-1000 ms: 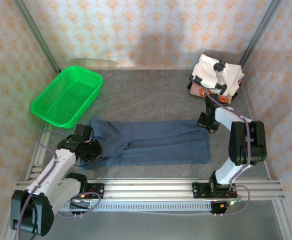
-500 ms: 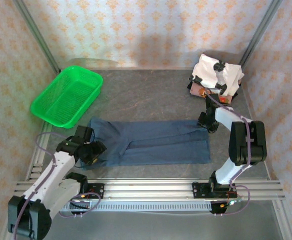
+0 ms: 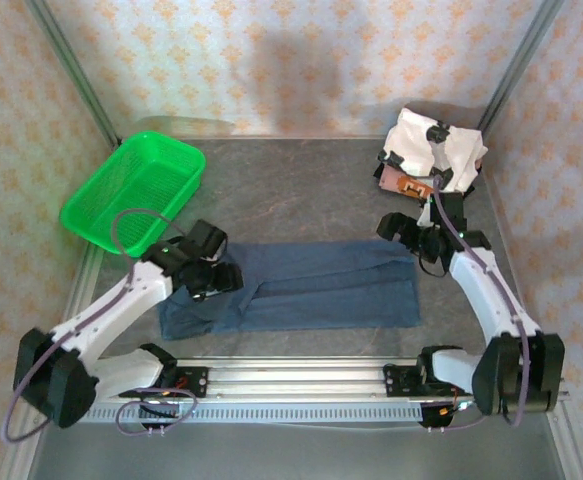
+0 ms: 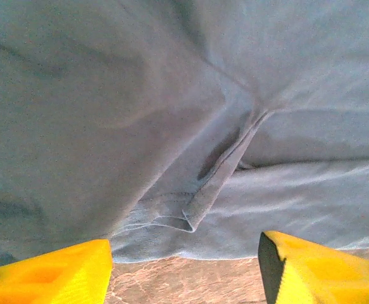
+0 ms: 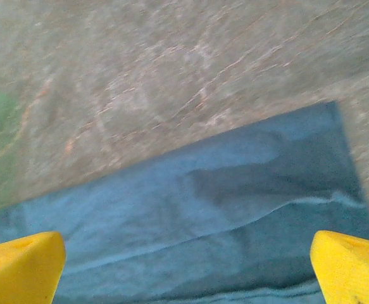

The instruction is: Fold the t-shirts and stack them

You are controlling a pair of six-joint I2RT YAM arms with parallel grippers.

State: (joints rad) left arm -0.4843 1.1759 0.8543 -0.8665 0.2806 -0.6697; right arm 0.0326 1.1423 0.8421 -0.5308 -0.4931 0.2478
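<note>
The dark slate-blue t-shirt point(image 3: 311, 290) lies folded into a long flat strip across the middle of the table. My left gripper point(image 3: 216, 278) hovers open over its left end. In the left wrist view a folded sleeve hem on the blue cloth point(image 4: 171, 126) sits ahead of the left gripper point(image 4: 184, 278), with bare table between the fingertips point(image 4: 51, 275). My right gripper point(image 3: 406, 235) stands open above the strip's far right corner. The right wrist view has the blue shirt point(image 5: 222, 215) under the right gripper point(image 5: 187, 272), with nothing held. A white t-shirt with black patches point(image 3: 431, 148) rests on a brown/orange one point(image 3: 403, 185) at the back right.
A green mesh basket point(image 3: 136, 190) sits at the back left, close to the left arm's wrist. Patterned walls close the table on three sides. The metal rail point(image 3: 301, 378) with the arm bases runs along the near edge.
Both grippers have opened and let go of the blue shirt. The left gripper moved right and away over the shirt's left end. The right arm swung outward and lifted off the corner.
</note>
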